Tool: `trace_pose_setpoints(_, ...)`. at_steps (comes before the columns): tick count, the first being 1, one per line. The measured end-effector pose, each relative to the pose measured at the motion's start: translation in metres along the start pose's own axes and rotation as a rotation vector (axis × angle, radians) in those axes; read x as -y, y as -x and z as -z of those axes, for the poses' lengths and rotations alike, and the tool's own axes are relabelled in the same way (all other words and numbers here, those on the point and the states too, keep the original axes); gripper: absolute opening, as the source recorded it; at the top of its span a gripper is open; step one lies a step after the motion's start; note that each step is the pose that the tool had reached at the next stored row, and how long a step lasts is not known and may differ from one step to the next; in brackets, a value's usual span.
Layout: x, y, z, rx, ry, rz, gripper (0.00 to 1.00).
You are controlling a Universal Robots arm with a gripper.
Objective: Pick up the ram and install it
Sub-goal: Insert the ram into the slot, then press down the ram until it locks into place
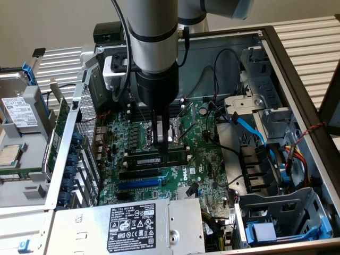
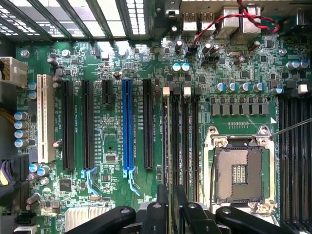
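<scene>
Ram one, seated in slot, claw above

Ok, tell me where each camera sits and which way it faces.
Exterior view: off the arm, above the open computer case, looking down at the motherboard; the arm and gripper show.
Wrist view: on the wrist, facing straight down at the board; the gripper's fingers show.
Shared: blue expansion slot, the ram, CPU socket.

A pale wall stands behind; white ribbed panels (evenly lit) flank the workspace.
</scene>
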State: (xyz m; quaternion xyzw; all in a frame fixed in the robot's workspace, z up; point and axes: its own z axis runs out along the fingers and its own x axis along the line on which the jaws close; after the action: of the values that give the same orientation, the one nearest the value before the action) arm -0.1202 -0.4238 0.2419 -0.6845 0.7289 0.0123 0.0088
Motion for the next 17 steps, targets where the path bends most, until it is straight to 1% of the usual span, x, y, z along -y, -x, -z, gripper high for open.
trace_pose_setpoints(3, -0.0006, 0.0001, 0.0039, 0.0, 0.0, 0.0, 0.2)
trace_pose_setpoints(11, -0.0022, 0.0, 0.0042, 0.0001, -0.0007, 0.0, 0.2)
trace_pose_setpoints(17, -0.0056, -0.0002, 0.0042, 0.0001, -0.0007, 0.0, 0.2)
